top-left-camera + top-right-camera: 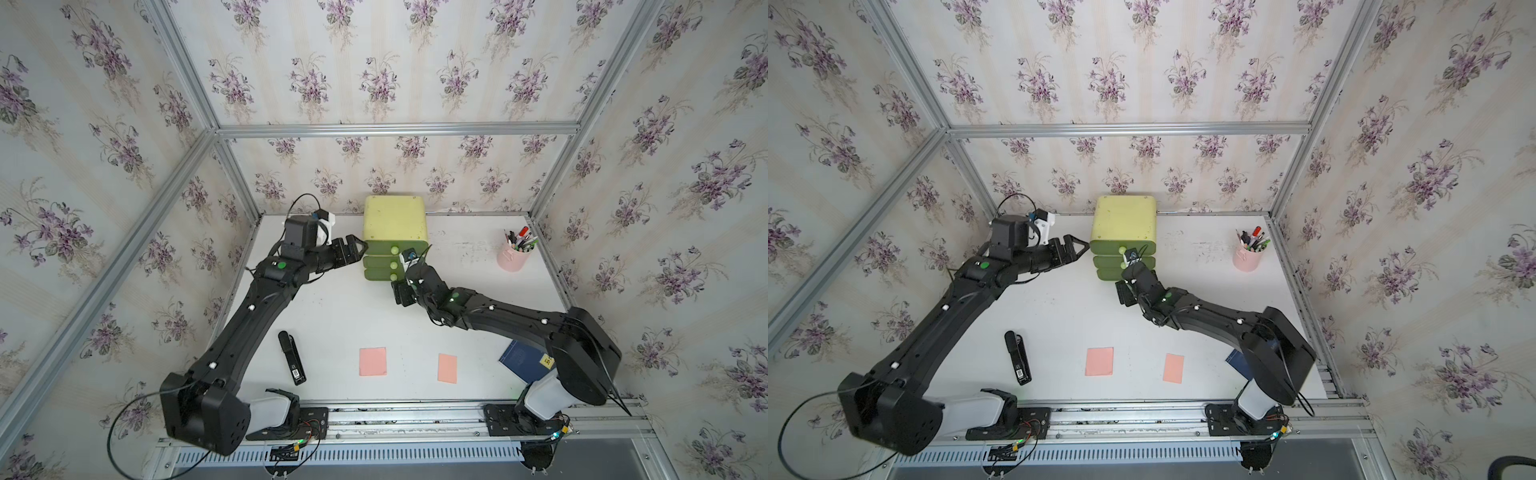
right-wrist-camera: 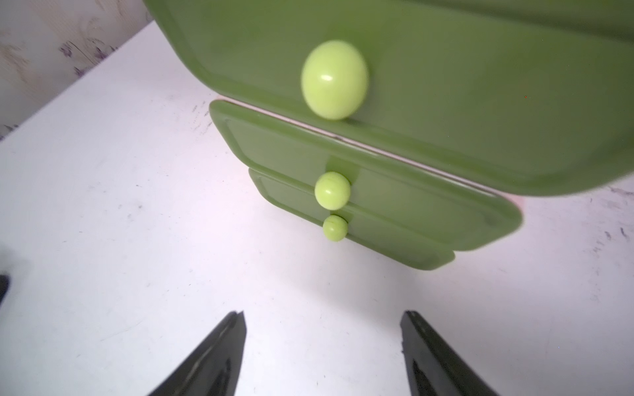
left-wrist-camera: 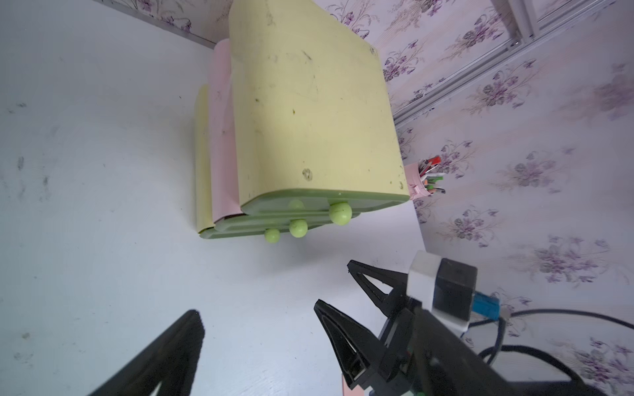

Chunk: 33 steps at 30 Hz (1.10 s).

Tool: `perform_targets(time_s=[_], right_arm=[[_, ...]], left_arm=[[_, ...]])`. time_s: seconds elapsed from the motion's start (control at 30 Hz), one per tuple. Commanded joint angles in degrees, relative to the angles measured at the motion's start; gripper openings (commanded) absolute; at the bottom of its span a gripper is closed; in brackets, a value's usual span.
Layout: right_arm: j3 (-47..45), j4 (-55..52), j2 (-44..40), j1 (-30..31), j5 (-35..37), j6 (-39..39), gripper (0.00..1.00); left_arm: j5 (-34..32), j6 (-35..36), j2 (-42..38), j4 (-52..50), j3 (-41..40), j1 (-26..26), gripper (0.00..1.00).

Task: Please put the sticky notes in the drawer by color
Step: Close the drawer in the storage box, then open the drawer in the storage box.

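The left gripper (image 1: 360, 250) sits higher than the top drawer face, jaws spread wide with nothing between them. Its fingertips stand just beside the side wall of the drawer (image 1: 395, 218); contact cannot be confirmed in either top view. This station is judged to be a brace, since a light plastic chest would slide on the table (image 1: 340, 316) under a pull on a knob unless its shell is steadied. Well behind this gripper, toward its arm's base, lies a black handheld device (image 1: 292, 358), which has no part in the task. The first pink sticky note (image 1: 372, 361) lies flat on the table, well behind both grippers and close to neither. The drawer stands ahead of both grippers, near the back wall, and all three green faces appear pushed in. The right gripper (image 2: 323, 313) faces those fronts from low down, jaws partly parted and empty. The bottom knob (image 2: 335, 228) is nearest ahead of its fingertips, with the middle knob (image 2: 332, 190) above it and the top knob (image 2: 334, 79) highest. This pose suits a pinch on a knob; which knob cannot be told. The second pink sticky note (image 1: 447, 368) lies well behind the right gripper, not yet stowed. No yellow or blue notes are in view. The dark blue booklet (image 1: 521, 359) lies partly under the right arm, and the pen cup (image 1: 513, 257) stands well off to that gripper's outer side.
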Motion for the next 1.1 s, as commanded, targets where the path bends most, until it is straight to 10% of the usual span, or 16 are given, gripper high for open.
perform_targets(time_s=[0.0,0.17,0.33,1.07], right_arm=[[-5.43,6.28,-4.43,-5.46,-14.2,1.35,0.78],[-14.82,16.54,-8.03,-18.18,-27.06,-0.72,0.76],[-16.53,23.28,-5.78,-22.24,-31.91,-7.81,0.72],[-4.94,26.95,12.01,-29.97,-48.71,-5.97,0.53]], left_arm=[[6.38,-15.1,-3.32,19.48,-9.48,0.59,0.99],[3.79,-34.29,-3.71,45.76,-28.82,-0.35,1.0],[-5.63,-36.01,-3.59,51.57,-37.17,-2.93,0.99],[-20.36,-41.95,25.33,74.42,-35.11,-16.79,0.91]])
